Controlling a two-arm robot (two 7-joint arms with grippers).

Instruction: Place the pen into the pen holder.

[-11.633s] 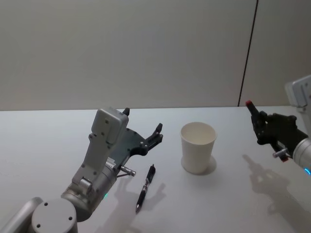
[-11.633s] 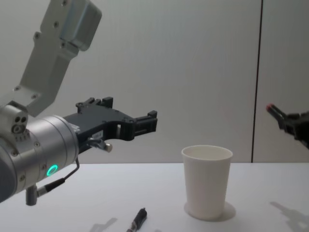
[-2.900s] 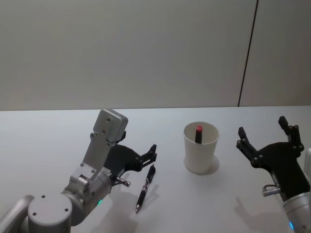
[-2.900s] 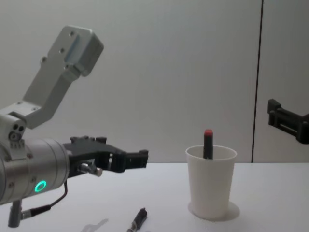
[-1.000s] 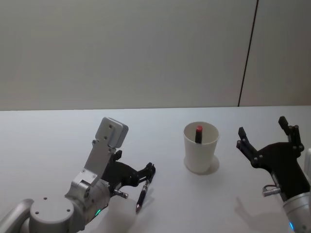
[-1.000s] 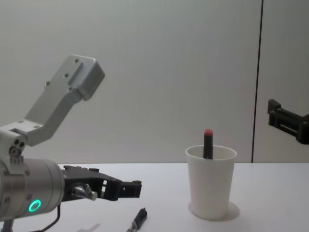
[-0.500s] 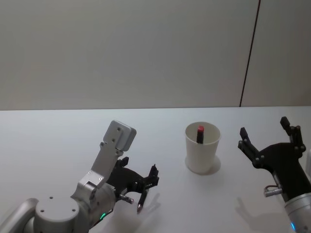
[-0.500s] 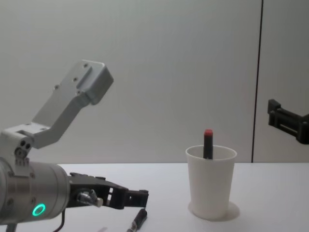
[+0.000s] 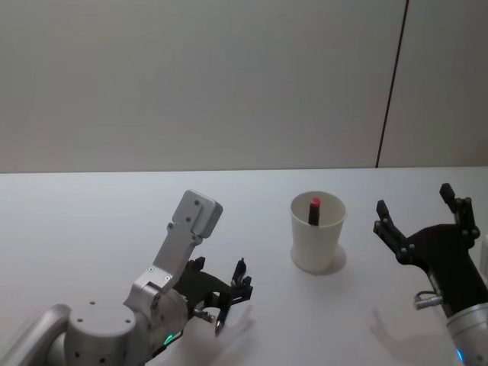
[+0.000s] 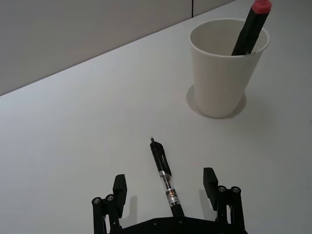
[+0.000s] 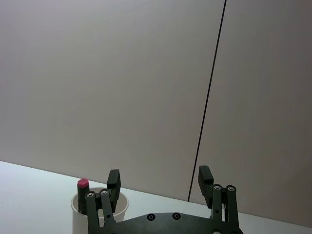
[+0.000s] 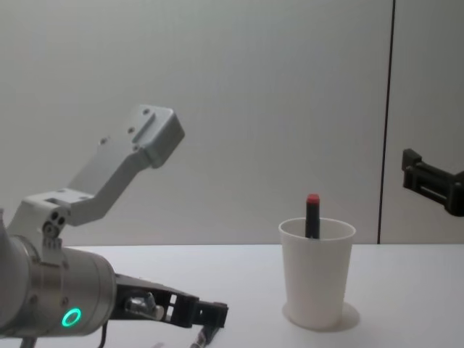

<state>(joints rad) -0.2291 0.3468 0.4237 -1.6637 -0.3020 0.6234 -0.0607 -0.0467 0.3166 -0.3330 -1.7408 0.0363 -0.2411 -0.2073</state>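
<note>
A black pen (image 10: pixel 164 174) lies flat on the white table, left of the pen holder. The pen holder is a white paper cup (image 9: pixel 318 238) (image 10: pixel 225 68) (image 12: pixel 317 279) that stands upright. A red-capped pen (image 9: pixel 313 207) (image 10: pixel 251 25) (image 12: pixel 312 214) leans inside it. My left gripper (image 9: pixel 224 287) (image 10: pixel 165 180) (image 12: pixel 211 314) is low over the table and open, one finger on each side of the black pen's barrel without gripping it. To the right of the cup, my right gripper (image 9: pixel 412 200) (image 11: pixel 159 174) (image 12: pixel 412 170) hangs open above the table, holding nothing.
The bare white table (image 9: pixel 91 221) runs back to a plain grey wall with one dark vertical seam (image 9: pixel 390 84). There is free room on every side of the cup.
My left gripper has dropped lower and moved forward, so its fingers now straddle the black pen. The right gripper has put the red-capped pen into the cup and let go; the cup has not moved.
</note>
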